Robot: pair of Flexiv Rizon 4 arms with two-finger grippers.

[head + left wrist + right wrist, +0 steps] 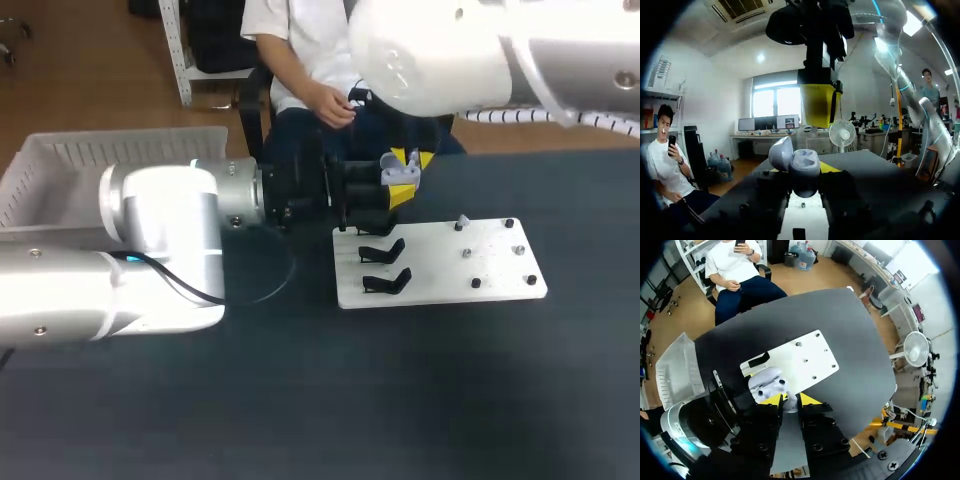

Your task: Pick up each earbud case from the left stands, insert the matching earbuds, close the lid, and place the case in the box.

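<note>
A pale grey earbud case (400, 172) hangs above the far left corner of the white board (500, 285) with its lid open. My left gripper (393, 190) is shut on it from the sides. In the left wrist view the case (803, 169) sits between the dark fingers, and its lid (781, 152) is tipped back. My right gripper (409, 158) hangs straight over the open case, yellow tips pointing down. In its own view the right gripper (790, 401) is shut on a small white earbud (790, 405), just beside the case (766, 383).
Three empty black case stands (384, 267) sit on the board's left part, and several small pegs (466, 252) stand on its right part. A white basket (60, 175) sits at the table's far left, behind my left arm.
</note>
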